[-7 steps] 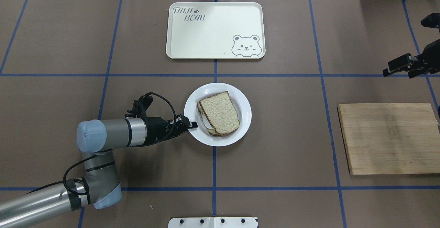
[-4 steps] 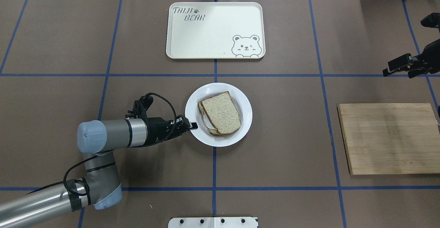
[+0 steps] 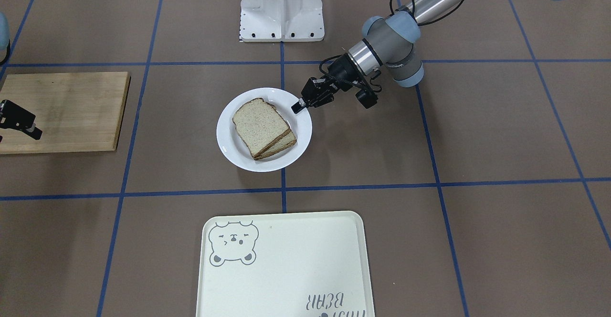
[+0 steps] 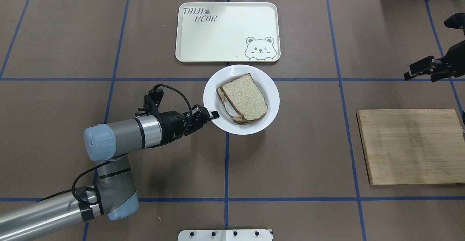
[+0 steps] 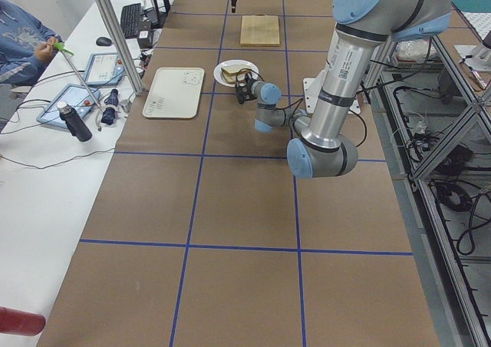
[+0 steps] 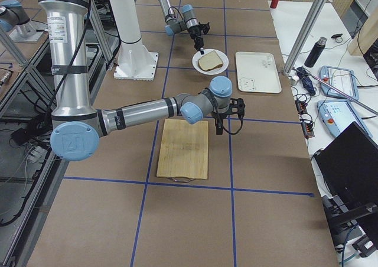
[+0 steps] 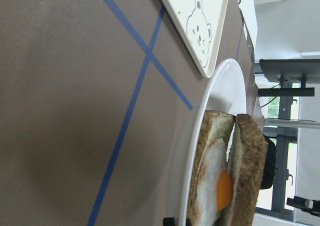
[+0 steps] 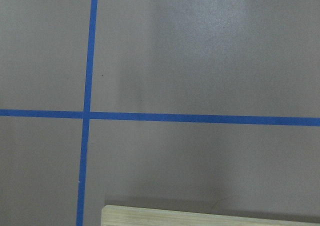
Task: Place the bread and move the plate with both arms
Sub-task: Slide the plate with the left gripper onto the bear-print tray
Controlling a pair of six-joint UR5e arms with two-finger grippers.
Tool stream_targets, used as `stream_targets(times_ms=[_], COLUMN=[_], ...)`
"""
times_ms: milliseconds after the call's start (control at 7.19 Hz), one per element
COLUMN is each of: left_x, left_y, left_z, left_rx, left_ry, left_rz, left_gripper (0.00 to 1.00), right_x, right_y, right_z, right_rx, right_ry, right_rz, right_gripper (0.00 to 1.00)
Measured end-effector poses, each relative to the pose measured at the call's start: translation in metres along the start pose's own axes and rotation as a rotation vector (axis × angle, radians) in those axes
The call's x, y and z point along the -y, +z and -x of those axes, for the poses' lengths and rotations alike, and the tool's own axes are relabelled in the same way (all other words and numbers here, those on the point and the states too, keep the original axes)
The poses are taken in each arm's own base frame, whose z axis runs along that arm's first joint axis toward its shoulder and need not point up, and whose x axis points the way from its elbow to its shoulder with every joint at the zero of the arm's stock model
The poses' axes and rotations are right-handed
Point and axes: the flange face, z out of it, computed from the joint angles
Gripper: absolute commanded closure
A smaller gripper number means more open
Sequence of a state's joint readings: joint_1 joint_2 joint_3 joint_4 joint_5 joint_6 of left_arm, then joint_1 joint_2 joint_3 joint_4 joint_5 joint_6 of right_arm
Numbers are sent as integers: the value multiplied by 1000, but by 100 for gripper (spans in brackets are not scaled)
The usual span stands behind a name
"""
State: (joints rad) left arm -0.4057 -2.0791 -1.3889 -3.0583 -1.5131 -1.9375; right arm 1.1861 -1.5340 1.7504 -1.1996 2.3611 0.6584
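Observation:
The white plate [image 4: 268, 114] carries the plain bread slice [image 4: 244, 96], stacked on a slice topped with a fried egg [image 7: 216, 186]. My left gripper [image 4: 214, 115] is shut on the plate's rim at its left near side and holds it well above the table, close to the tray's near edge. In the front view the left gripper [image 3: 297, 108] grips the plate [image 3: 229, 140] under the bread [image 3: 260, 121]. My right gripper [image 4: 410, 74] hangs empty at the far right, beyond the cutting board; it is open.
The cream bear tray [image 4: 227, 32] lies at the back middle, right beyond the plate. A wooden cutting board [image 4: 412, 146] lies at the right. The white robot base [image 3: 281, 6] stands at the near table edge.
My left gripper has carried the plate with the bread away from me and slightly right, towards the tray. The right arm has hardly moved.

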Motion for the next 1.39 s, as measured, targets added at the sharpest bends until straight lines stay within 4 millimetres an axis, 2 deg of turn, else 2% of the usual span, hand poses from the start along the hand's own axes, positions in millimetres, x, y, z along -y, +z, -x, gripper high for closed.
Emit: stream_targets(times_ms=[139, 418, 696, 974, 1113, 1392], left_x=[4, 26, 59, 99, 112, 110], left_y=[13, 58, 99, 121, 133, 169], left_z=[-14, -38, -39, -36, -41, -66], left_rx=[-26, 6, 53, 60, 59, 56], left_ry=[-45, -124, -187, -271, -299, -332], left_rz=[-67, -218, -352, -465, -494, -511], left_gripper=[100, 100, 100, 100, 100, 100], right_x=[0, -2, -10, -13, -13, -14], right_y=[-1, -4, -8, -8, -8, -7], right_z=[0, 2, 0, -1, -1, -3], right_rx=[1, 4, 5, 5, 4, 3], right_ry=[0, 1, 3, 4, 4, 6], right_rz=[-1, -6, -9, -9, -9, -7], right_gripper=[1, 1, 1, 0, 0, 0])
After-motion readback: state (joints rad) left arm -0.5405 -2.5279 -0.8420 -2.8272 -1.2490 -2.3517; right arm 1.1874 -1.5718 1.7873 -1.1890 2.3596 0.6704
